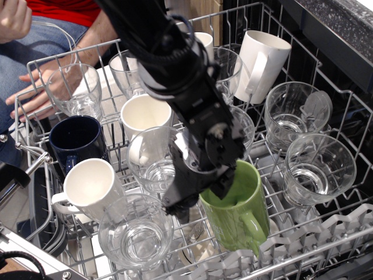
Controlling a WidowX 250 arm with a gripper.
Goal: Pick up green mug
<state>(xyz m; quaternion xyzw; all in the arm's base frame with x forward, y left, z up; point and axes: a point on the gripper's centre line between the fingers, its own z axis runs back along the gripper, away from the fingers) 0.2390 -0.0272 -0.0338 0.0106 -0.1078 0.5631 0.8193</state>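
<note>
observation.image: end effector [201, 197] spread, straddling left rim of green mug [242, 217] in dish rack [326, 245]; not clamped.

The wire rack [35, 125] holds one green mug [242, 213], one navy mug [76, 140], four white mugs [90, 186] and eight clear glasses [137, 236]. One black gripper [201, 195] hangs over the rack.

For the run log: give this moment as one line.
phase: reaching | gripper: open, one finger over green mug rim | mug: upright in rack, not lifted | neighbours: glasses
</note>
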